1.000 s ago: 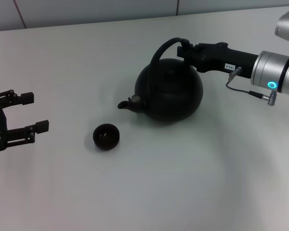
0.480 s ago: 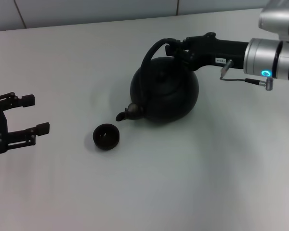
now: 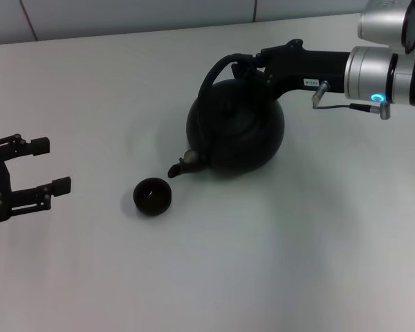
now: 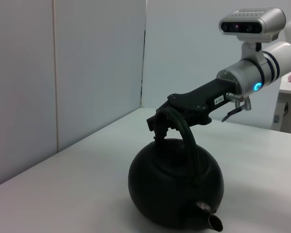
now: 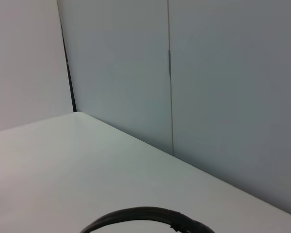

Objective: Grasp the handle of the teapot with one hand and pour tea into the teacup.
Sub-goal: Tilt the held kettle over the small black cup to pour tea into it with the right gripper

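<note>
Right end effector (image 3: 252, 66) closed on the handle (image 3: 214, 69), near the arch's top on the side away from the spout. The teapot (image 3: 235, 131) hangs tilted, spout dipped; whether its base still touches the worktop (image 3: 297, 242) cannot be told. Left end effector (image 3: 38, 166) parked at the left edge, fingers spread wide, empty.

Orientation: the spout (image 3: 183, 166) points toward the robot's left and slightly toward the robot, aimed down at the teacup (image 3: 152, 196). The pot's long line runs from spout to back of body, diagonal across the worktop.

Risks, as judged:
- Spout tip sits just beside the teacup's rim, not over its bowl. Further tilt now likely puts tea on the worktop.
- Grip is off the arch's centre; the pot could swing on the hoop and shift aim.
- Small knobbed lid could slide off under steeper tilt.
- The cup is small and could be knocked by the spout.
</note>
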`<state>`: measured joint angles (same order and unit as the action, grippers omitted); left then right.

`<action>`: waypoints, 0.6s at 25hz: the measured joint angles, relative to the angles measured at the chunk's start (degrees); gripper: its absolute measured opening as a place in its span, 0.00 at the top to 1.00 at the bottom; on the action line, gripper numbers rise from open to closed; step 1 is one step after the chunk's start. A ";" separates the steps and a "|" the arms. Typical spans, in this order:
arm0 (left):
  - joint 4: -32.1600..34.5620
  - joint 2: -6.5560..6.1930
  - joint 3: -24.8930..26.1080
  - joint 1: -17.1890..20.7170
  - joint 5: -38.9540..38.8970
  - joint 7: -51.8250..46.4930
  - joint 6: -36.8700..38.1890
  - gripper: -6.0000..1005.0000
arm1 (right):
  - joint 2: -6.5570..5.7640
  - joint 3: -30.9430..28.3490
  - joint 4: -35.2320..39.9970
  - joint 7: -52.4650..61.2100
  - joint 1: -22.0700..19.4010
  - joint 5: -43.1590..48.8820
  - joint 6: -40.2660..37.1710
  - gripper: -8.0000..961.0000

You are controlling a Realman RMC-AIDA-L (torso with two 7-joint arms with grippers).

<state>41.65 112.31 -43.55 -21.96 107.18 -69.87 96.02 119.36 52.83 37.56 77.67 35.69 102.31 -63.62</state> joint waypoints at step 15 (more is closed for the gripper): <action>0.02 0.34 0.14 -0.44 -0.29 -0.08 -0.74 0.22 | 0.02 2.46 4.21 -0.30 0.58 0.06 0.98 0.84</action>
<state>41.66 112.65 -43.41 -22.40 106.89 -69.96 95.28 119.38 55.29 41.78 77.36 36.27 102.37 -62.63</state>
